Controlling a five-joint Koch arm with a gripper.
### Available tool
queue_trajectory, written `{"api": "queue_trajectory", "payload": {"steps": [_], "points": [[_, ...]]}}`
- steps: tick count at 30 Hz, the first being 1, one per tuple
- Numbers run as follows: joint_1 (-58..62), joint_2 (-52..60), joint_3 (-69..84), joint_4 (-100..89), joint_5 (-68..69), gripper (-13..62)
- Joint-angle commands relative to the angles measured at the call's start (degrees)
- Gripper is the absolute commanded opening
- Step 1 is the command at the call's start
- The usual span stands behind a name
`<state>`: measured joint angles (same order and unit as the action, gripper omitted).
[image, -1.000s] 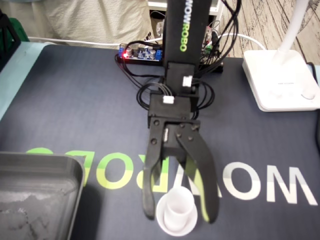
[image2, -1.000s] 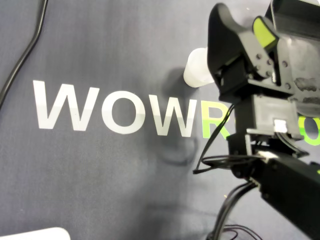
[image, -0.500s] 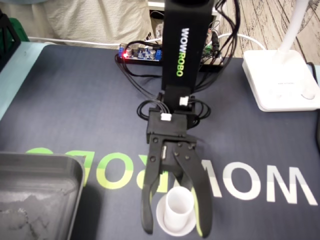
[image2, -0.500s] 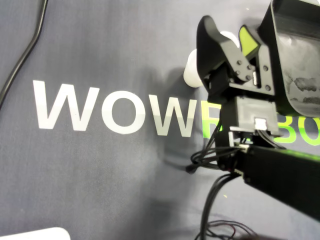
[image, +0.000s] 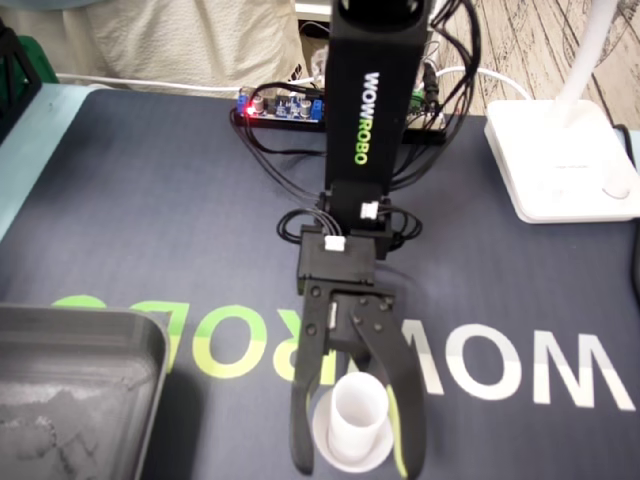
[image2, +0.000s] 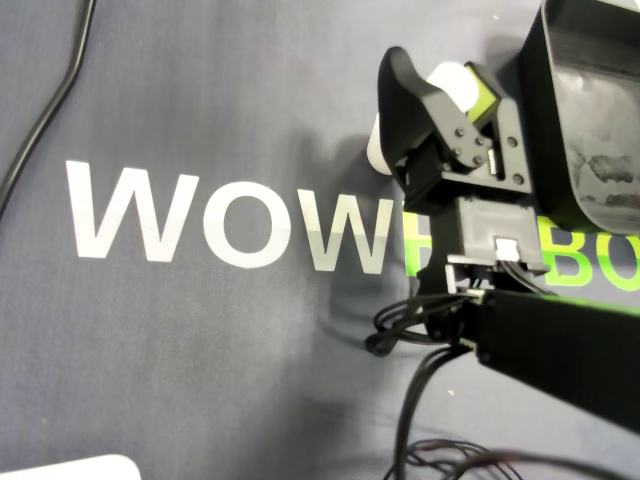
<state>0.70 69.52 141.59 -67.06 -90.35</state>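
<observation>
A small white cup (image: 357, 418) with a wider round base stands on the dark mat near the front edge of the fixed view. My gripper (image: 356, 468) reaches down over it, open, one black jaw on each side and close against the base. The right jaw carries a green pad. From overhead, the cup (image2: 448, 78) shows between the jaws of the gripper (image2: 438, 66), with a bit of its base poking out on the left. The cup rests on the mat.
A grey tray (image: 90, 322) lies at the front left in the fixed view, and the tray (image2: 600, 120) fills the top right from overhead. A white lamp base (image: 560, 155), a circuit board (image: 280, 105) and cables sit at the back. A black cable (image2: 50, 100) crosses the overhead top left.
The arm has reached further forward and lower over the cup. The jaws have stayed just as far open around the cup's base. The cup has stayed put.
</observation>
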Motion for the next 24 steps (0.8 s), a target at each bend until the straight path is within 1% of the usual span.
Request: {"api": "queue_trajectory", "payload": {"steps": [1, 3, 8, 11, 14, 19, 22, 24], "points": [[0.00, -0.09, -0.09, -4.04, -0.44, 27.0], [-0.09, -0.44, 0.00, -4.13, -0.44, 26.9], [-0.70, -0.88, 0.09, -4.04, -0.44, 22.2], [-0.70, -1.14, 0.18, -4.04, -0.44, 22.2], [-0.70, -1.14, 0.35, -4.04, -0.35, 18.3], [-0.70, -1.32, 0.18, -3.96, -0.35, 18.0], [-0.88, -1.32, 0.26, -3.96, -0.18, 11.9], [-0.88, -1.23, 0.09, -3.96, -0.09, 11.3]]}}
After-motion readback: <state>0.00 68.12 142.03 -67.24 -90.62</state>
